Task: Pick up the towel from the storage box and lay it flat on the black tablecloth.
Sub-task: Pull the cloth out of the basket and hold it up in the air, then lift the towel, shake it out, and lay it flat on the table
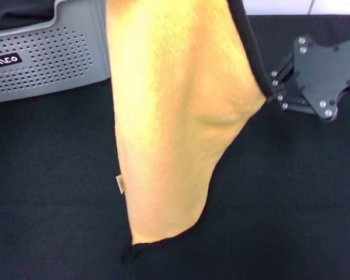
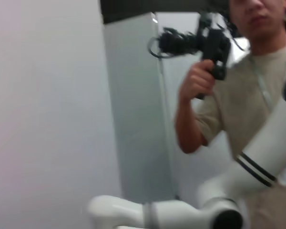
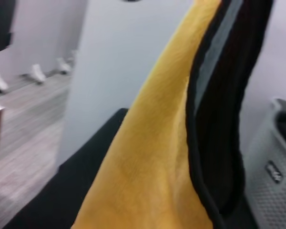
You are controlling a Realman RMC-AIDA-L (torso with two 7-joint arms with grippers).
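Hanging clear of the storage box (image 1: pixel 46 58), the towel (image 1: pixel 175 116) drapes over the black tablecloth (image 1: pixel 46 204); right gripper (image 1: pixel 278 87) pinches its side edge for spreading. Left gripper unseen.

Yellow-orange towel (image 1: pixel 175 116) hangs above black tablecloth (image 1: pixel 52 192), beside storage box (image 1: pixel 52 58).

The head view looks steeply down on the black tablecloth (image 1: pixel 52 192), close behind the hanging towel (image 1: pixel 175 116), the storage box (image 1: pixel 46 55) at its far left. The right wrist view sits just beside the towel (image 3: pixel 148 157), facing level past it to the storage box (image 3: pixel 271 186); both share these. The left wrist view faces off-table, toward a person (image 2: pixel 248 90) holding a camera (image 2: pixel 200 43).
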